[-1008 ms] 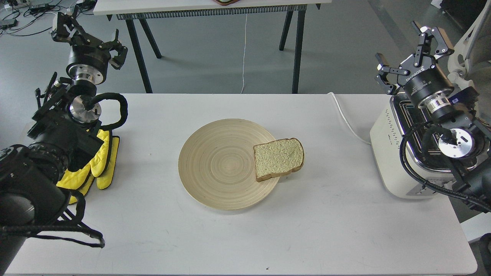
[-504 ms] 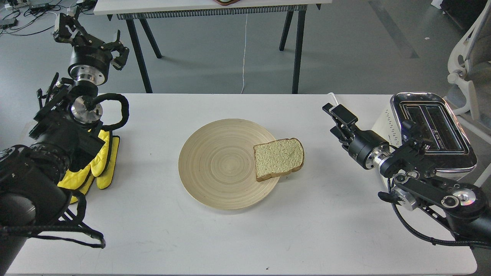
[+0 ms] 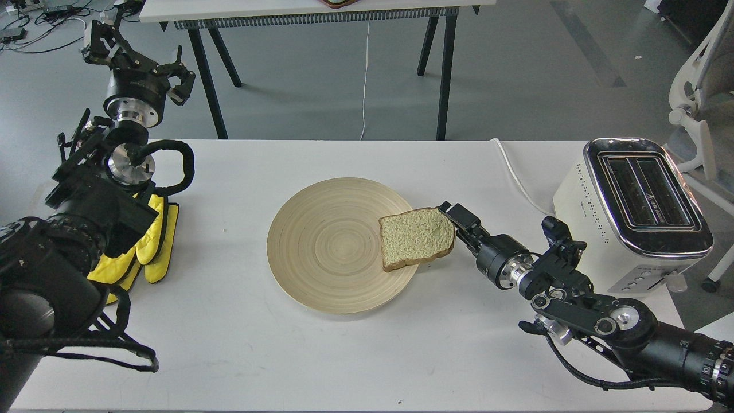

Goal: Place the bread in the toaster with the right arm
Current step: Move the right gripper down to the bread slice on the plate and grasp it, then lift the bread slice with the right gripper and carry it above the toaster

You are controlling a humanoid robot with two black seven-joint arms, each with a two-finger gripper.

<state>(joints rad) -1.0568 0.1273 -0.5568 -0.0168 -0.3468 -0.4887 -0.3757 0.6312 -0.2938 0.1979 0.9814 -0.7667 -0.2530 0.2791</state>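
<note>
The slice of bread lies flat on the right rim of the wooden plate, overhanging the rim. My right gripper lies low over the table at the bread's right crust; its fingers look parted on either side of that edge, and contact is unclear. The cream-white toaster stands at the table's right, both slots empty and unobstructed. My left gripper is open and empty, raised at the far left beyond the table's back edge.
Yellow mitts lie on the table at the left under my left arm. The toaster's white cord runs over the table's back edge. A white chair stands behind the toaster. Another table stands at the back.
My right arm swung down from above the toaster and reached left across the table to the bread's right edge, uncovering the toaster. The bread and left arm stayed put.
</note>
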